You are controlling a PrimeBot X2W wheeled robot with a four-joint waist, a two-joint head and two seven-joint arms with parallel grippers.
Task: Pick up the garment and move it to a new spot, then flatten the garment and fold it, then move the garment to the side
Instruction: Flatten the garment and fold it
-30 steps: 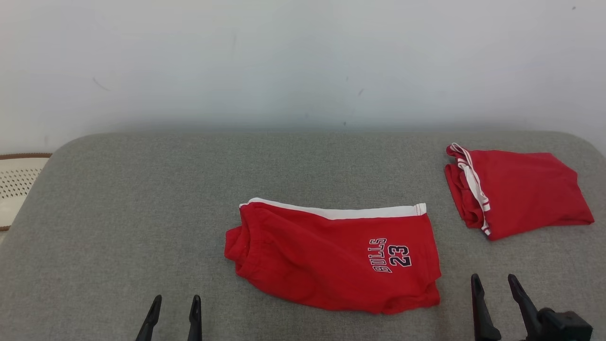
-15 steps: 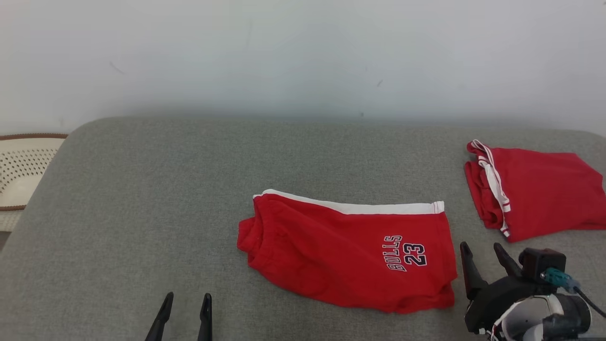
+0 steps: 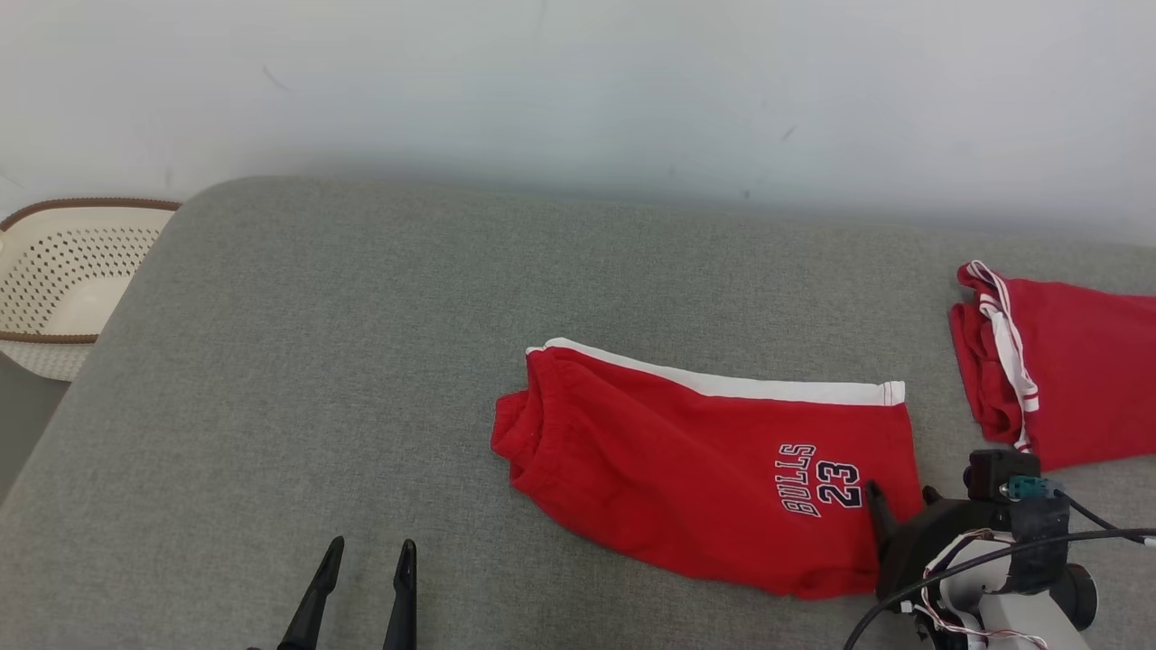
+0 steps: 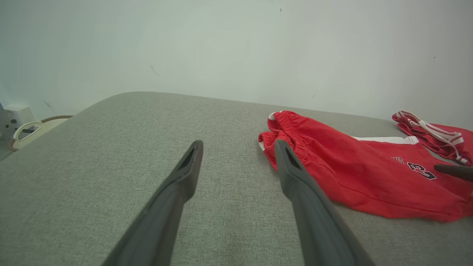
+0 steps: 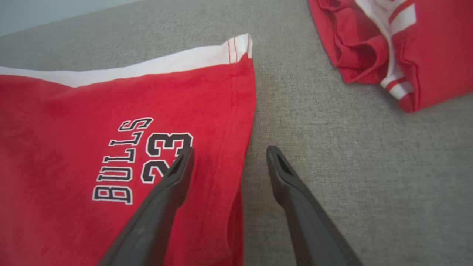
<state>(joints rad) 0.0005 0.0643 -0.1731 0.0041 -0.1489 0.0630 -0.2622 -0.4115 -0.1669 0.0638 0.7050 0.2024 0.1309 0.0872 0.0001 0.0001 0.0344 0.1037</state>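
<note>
Right wrist view: folded red shorts (image 5: pixel 92 111) lie flat on the grey cushion (image 5: pixel 332 166). Their hem edge sits between the spread fingers of the right gripper (image 5: pixel 229 151), probably aligned to pinch it for moving aside. Another folded garment (image 5: pixel 406 44) lies ahead, outboard. Left gripper (image 3: pixel 372 543) is spread, idle, well clear.

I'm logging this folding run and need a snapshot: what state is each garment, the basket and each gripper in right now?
Bulls shorts: folded, lying flat on the grey surface, not gripped.
Second red garment: folded, lying apart to the right.
Basket: upright, beyond the surface's left end.
Left gripper: open, holding nothing, left of the shorts.
Right gripper: open, holding nothing, fingers straddling the shorts' edge beside the number.
</note>
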